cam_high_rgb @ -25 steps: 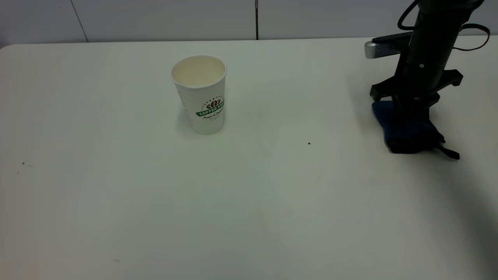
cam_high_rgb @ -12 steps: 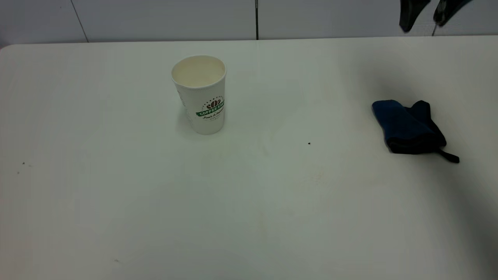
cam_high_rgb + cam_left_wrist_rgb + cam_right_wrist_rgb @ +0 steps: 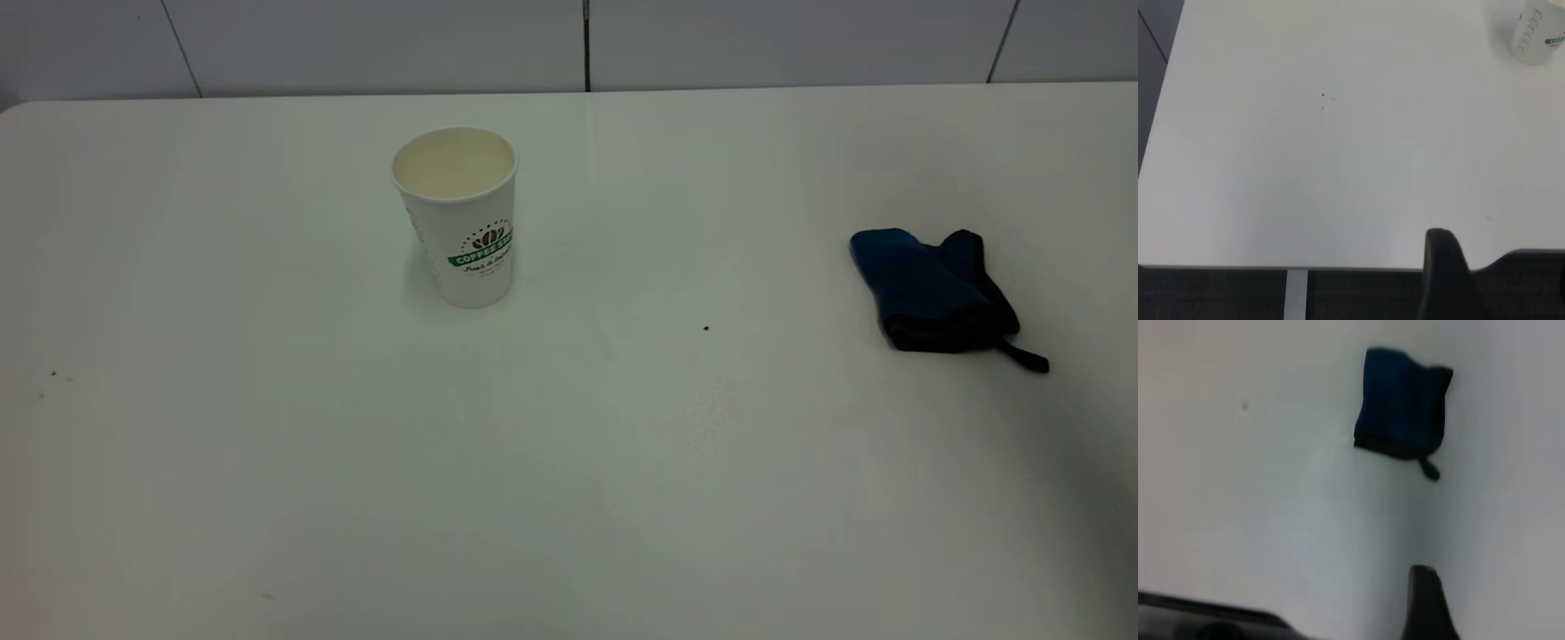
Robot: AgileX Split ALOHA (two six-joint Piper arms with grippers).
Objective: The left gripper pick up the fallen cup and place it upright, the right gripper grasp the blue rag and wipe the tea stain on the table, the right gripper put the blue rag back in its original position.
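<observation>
The cup (image 3: 460, 218) stands upright on the table (image 3: 267, 462), left of the middle; it also shows far off in the left wrist view (image 3: 1540, 37). The blue rag (image 3: 932, 289) lies folded and free at the right, its loop tab toward the front; it shows in the right wrist view (image 3: 1403, 405). Only a faint light-brown trace of the tea stain (image 3: 707, 411) shows. Neither gripper is in the exterior view. Each wrist view shows one black finger, left (image 3: 1443, 270) and right (image 3: 1425, 603), with bare table on both sides of the tip. Both hold nothing.
A tiny dark speck (image 3: 706, 328) lies between cup and rag. Small specks (image 3: 52, 374) lie near the table's left side. The left wrist view shows the table's edge (image 3: 1238, 267) and dark floor beyond. A tiled wall runs behind the table.
One second ago the right gripper stood down on the rag. It let go, rose with its jaws apart, and has left the exterior view. The rag stays where it lay. The cup has not moved.
</observation>
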